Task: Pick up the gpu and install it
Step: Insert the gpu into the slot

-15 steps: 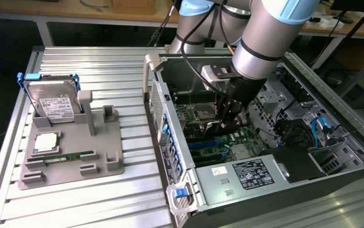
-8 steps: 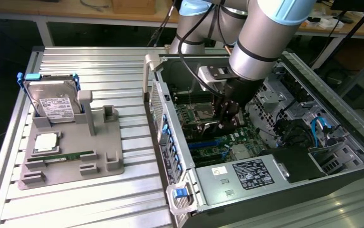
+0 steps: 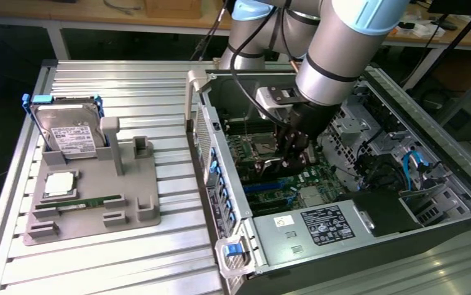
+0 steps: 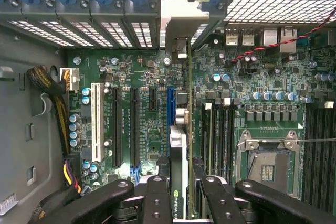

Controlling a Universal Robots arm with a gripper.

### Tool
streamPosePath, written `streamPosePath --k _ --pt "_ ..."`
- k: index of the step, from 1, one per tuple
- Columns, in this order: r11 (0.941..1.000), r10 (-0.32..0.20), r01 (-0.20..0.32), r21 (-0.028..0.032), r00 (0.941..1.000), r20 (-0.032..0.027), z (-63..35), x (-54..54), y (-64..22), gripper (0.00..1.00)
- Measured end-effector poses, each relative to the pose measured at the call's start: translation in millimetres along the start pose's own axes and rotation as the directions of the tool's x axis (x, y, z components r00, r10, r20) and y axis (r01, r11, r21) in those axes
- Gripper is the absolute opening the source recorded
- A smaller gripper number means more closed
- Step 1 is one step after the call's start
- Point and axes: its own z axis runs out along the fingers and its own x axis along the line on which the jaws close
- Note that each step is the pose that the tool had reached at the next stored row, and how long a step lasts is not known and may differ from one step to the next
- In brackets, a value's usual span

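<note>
My gripper (image 4: 181, 203) is shut on the gpu (image 4: 178, 174), a thin dark card seen edge-on between the black fingers (image 4: 156, 198), with a green logo on it. The card's silvery bracket (image 4: 179, 22) reaches toward the blue-latched rear slots of the case. The card hangs above the motherboard, in line with the long blue expansion slot (image 4: 170, 103); I cannot tell whether it touches the slot. In the exterior view the gripper (image 3: 289, 157) is down inside the open computer case (image 3: 326, 224), over the motherboard, and the fingers mostly hide the card.
Memory slots (image 4: 218, 129) and the CPU socket (image 4: 268, 166) lie beside the card. Cable bundles (image 4: 58, 103) run along the case wall. Outside the case, a grey holder (image 3: 96, 206) carries a hard drive (image 3: 70, 132), a processor (image 3: 59, 184) and a memory stick (image 3: 88, 201).
</note>
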Motion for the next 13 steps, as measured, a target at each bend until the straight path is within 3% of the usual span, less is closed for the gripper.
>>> streamPosePath --k 13 --pt "1.0000 0.000 0.000 0.0004 1.0000 0.0014 2.9 0.3 6.7 0.27"
